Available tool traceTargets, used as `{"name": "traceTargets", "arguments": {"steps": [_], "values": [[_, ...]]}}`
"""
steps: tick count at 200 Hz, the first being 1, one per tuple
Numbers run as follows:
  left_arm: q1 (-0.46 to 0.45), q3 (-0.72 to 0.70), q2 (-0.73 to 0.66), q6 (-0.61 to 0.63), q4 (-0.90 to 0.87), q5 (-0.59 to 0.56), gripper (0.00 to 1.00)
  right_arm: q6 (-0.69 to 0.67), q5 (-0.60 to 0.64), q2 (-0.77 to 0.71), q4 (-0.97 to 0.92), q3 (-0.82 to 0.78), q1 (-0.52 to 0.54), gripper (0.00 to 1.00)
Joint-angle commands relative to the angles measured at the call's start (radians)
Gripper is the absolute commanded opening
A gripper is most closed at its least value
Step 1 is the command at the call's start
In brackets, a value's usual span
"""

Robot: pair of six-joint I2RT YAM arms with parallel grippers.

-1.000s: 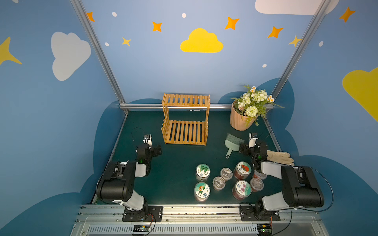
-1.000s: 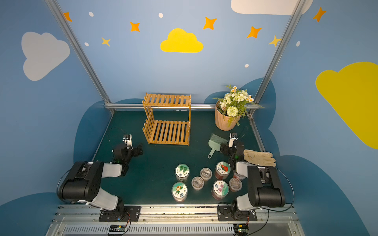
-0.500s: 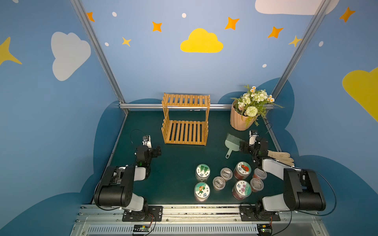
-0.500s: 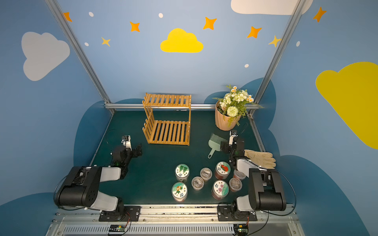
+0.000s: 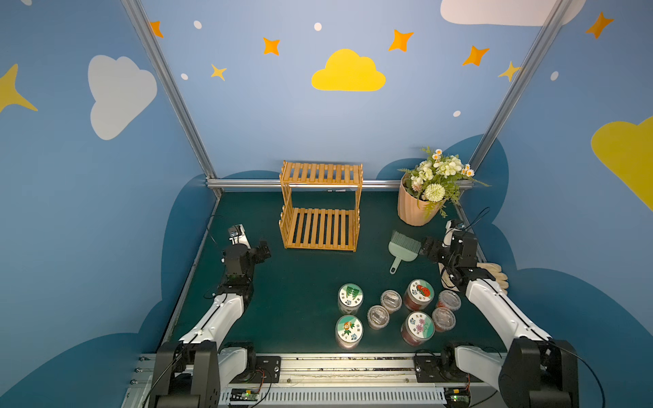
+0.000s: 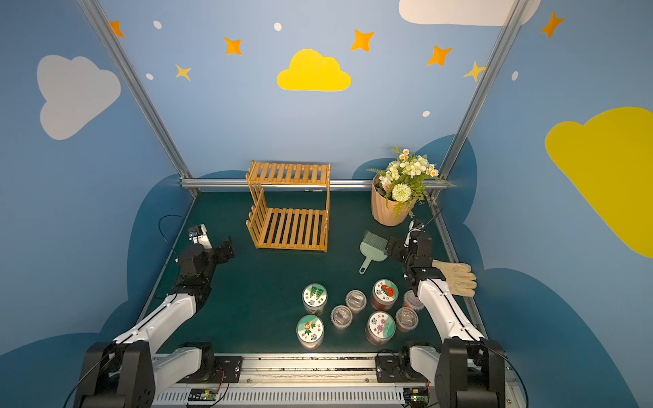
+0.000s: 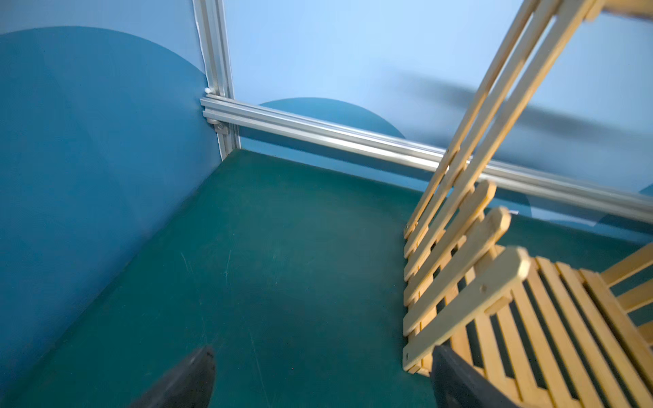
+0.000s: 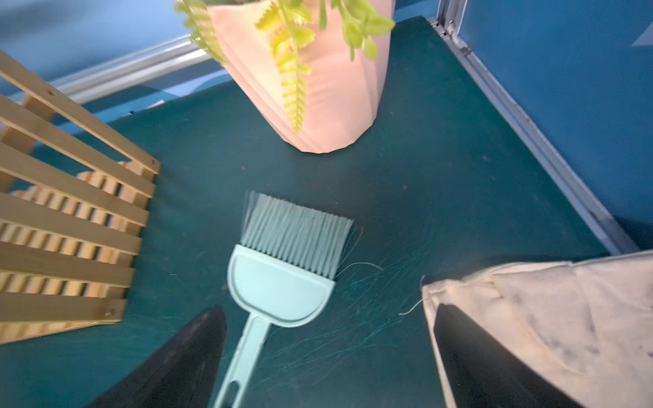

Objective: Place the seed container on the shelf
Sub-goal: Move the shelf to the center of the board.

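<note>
shelf [image 5: 319, 226]: pale wood slats, matt from my seat
bench [image 5: 293, 300]: dark green, matt, finely scratched
brush [image 8: 279, 282]: smooth mint plastic
glove [image 8: 565, 318]: coarse cream cloth

Top views overlook the table [image 5: 300, 282]; close wrist views share the shelf [image 7: 494, 279].

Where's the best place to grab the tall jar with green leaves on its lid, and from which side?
The round wall just below the lid, probably from the robot's left: the tall leaf-lidded jar stands upright with bare green mat there and toward the wooden slatted shelf, while a small clear tub and another tall jar crowd its other sides.
</note>
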Motion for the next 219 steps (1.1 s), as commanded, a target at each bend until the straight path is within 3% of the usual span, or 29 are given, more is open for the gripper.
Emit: {"name": "traceTargets", "arguments": {"steps": [1,28,44,87,124,167,219], "values": [[0.007,0.116,-0.038,-0.091,-0.297,0.038,1.00,0.136,-0.266,-0.055,-0.137,0.062,-0.003,0.98],[0.018,0.222,-0.060,-0.147,-0.444,0.123,1.00,0.200,-0.584,-0.109,-0.011,0.012,0.005,0.90],[0.032,0.240,-0.062,-0.174,-0.411,0.244,1.00,0.238,-0.653,-0.110,0.057,-0.002,0.043,0.84],[0.034,0.425,0.044,-0.223,-0.500,0.499,1.00,0.111,-0.510,-0.016,-0.176,0.184,0.282,0.75],[0.033,0.569,0.193,-0.240,-0.585,0.589,1.00,0.073,-0.334,0.109,-0.269,0.343,0.424,0.70],[0.021,0.678,0.328,-0.273,-0.615,0.660,1.00,0.142,-0.252,0.292,-0.321,0.540,0.453,0.65],[0.002,0.772,0.473,-0.284,-0.656,0.654,0.99,0.257,-0.234,0.619,-0.515,0.876,0.459,0.55]]}}
